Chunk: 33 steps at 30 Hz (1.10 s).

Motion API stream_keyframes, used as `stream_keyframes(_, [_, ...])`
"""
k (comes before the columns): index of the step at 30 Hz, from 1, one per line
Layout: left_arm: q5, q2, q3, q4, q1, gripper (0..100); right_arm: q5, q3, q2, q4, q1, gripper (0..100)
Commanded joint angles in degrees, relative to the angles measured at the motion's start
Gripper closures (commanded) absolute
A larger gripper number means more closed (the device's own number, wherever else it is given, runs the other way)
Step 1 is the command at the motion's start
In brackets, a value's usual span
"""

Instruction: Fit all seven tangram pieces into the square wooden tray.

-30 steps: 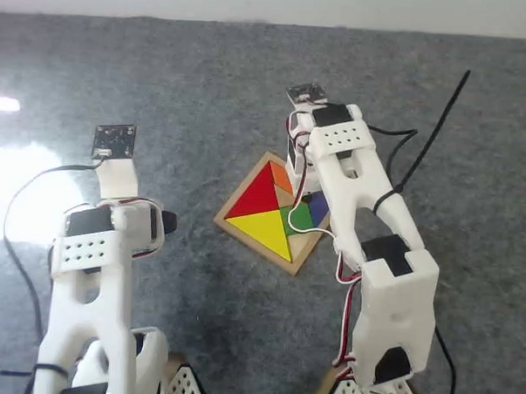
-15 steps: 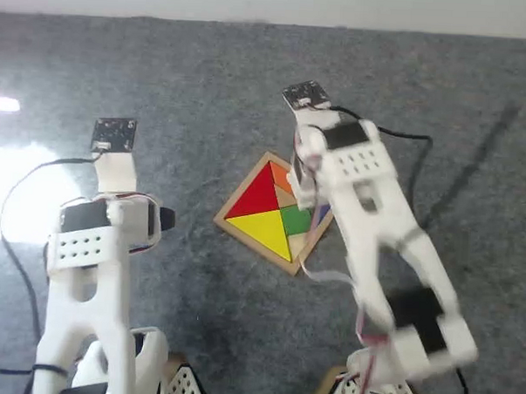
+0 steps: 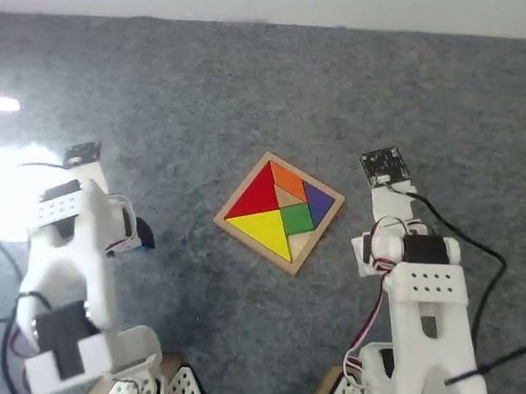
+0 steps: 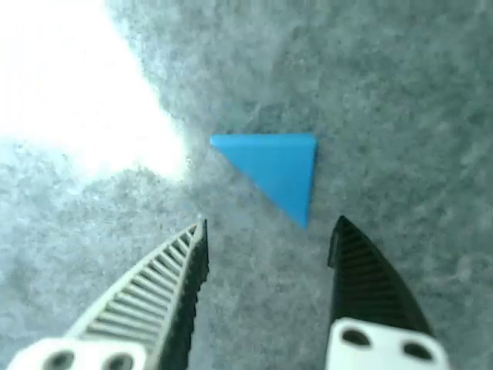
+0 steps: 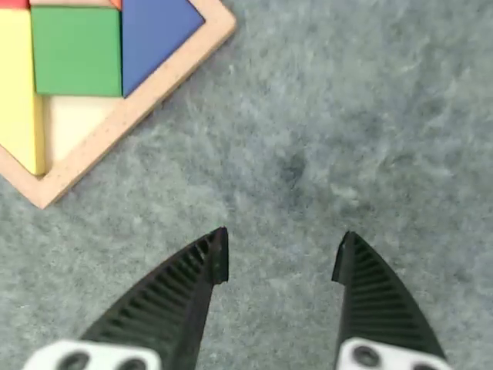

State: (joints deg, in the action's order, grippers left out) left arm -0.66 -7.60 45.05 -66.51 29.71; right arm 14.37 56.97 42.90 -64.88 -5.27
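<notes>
The square wooden tray [image 3: 234,228] lies mid-table and holds red [image 3: 259,195], yellow [image 3: 266,230], orange [image 3: 290,178], dark blue [image 3: 319,199] and green [image 3: 297,218] pieces. Bare wood shows at its centre and in a slot [image 5: 73,123] beside the green square [image 5: 77,50]. A light blue triangle [image 4: 277,169] lies on the felt, just ahead of my open left gripper [image 4: 269,223], apart from both fingers. In the high view a bit of that triangle [image 3: 145,242] peeks out beside the left arm. My right gripper [image 5: 283,233] is open over bare felt, off the tray's rim [image 5: 139,100].
Grey felt covers the table. A bright glare patch [image 3: 11,177] lies at the far left, close to the left arm [image 3: 74,232]. The right arm [image 3: 421,282] stands right of the tray, and open felt stretches beyond the tray toward the back.
The right arm has pulled back off the tray to its right side, uncovering the tray's pieces. The left arm has swung further left and lower.
</notes>
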Motion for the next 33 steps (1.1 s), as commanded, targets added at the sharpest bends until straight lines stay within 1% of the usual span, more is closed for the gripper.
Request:
stream_keyframes(1, [0.9, 3.0, -2.1, 3.7, 0.6, 75, 0.6, 1.3, 2.2, 2.1, 0.7, 76.8])
stream_keyframes(7, [1.0, 9.1, -6.1, 8.4, 0.4, 72, 0.8, 9.4, 2.7, 9.8, 1.0, 76.8])
stream_keyframes(13, [0.8, 14.9, -12.8, 7.9, -2.9, 73, 0.7, 12.0, 2.7, 13.2, 1.2, 76.8])
stream_keyframes(18, [0.5, 14.4, -13.0, 7.9, -5.3, 83, 0.6, 13.0, 2.7, 14.7, 1.2, 76.8])
stream_keyframes(21, [-0.5, 14.4, -13.0, 7.9, -5.3, 89, 0.8, 14.9, 2.7, 17.3, 1.1, 76.8])
stream_keyframes(23, [-1.7, 14.4, -13.0, 7.9, -5.3, 92, 1.0, 15.6, 2.7, 17.8, 1.1, 76.8])
stream_keyframes(27, [-1.8, 14.4, -13.1, 7.9, -5.3, 99, 1.0, 15.7, 2.7, 18.1, 1.1, 76.8])
stream_keyframes(33, [-2.2, 14.4, -13.6, 8.3, -5.5, 99, 0.8, 15.8, 2.7, 18.1, 1.1, 76.8])
